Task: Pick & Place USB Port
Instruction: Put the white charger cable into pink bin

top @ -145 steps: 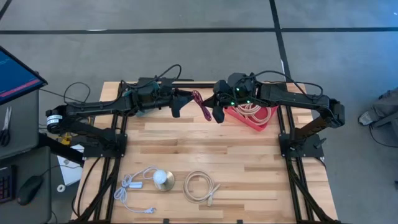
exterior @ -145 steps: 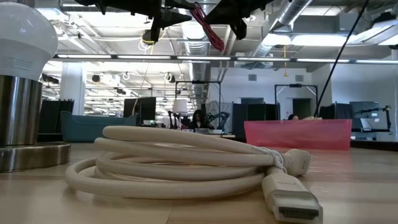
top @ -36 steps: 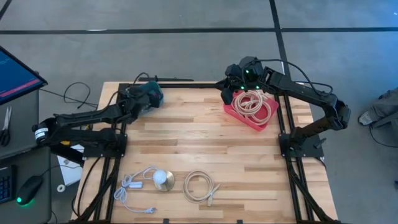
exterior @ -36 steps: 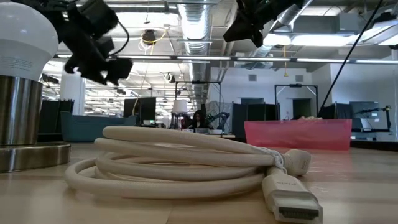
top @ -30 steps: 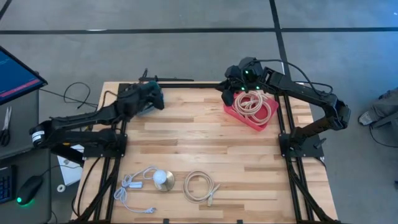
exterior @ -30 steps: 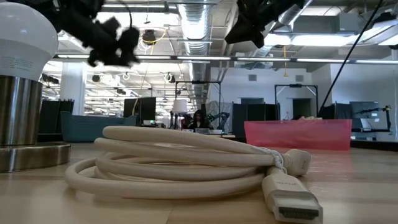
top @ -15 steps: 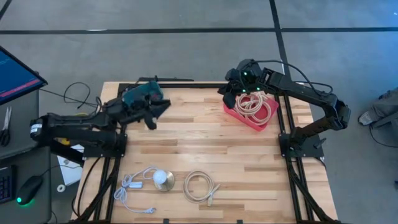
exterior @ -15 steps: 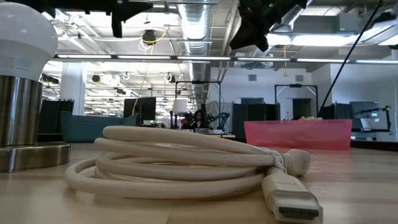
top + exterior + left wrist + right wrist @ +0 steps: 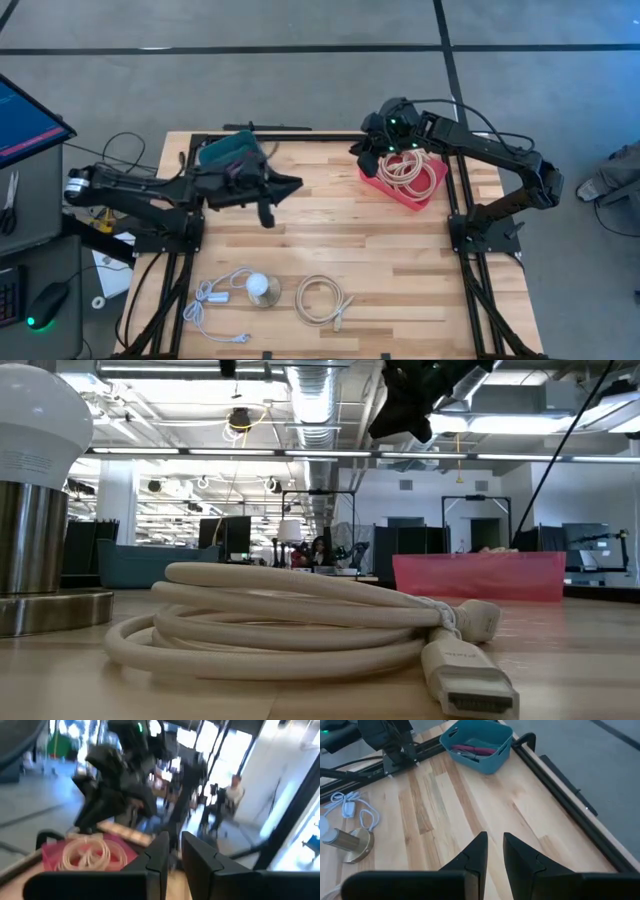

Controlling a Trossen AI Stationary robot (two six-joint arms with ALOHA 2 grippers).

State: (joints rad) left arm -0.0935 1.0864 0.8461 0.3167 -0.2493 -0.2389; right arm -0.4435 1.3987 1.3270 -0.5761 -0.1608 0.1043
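Red USB cable point(image 9: 472, 750) lengthwise along the teal bin point(image 9: 495, 756).

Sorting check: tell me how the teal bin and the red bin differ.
The teal bin holds a red cable; the red bin holds coiled beige cable. The teal bin sits at the table's far left, the red bin at the far right, under the right gripper. Both are open-topped.

Overhead view of whole table point(image 9: 330, 235); low view level, close in front of coiled cable point(image 9: 300, 615), shared with overhead.
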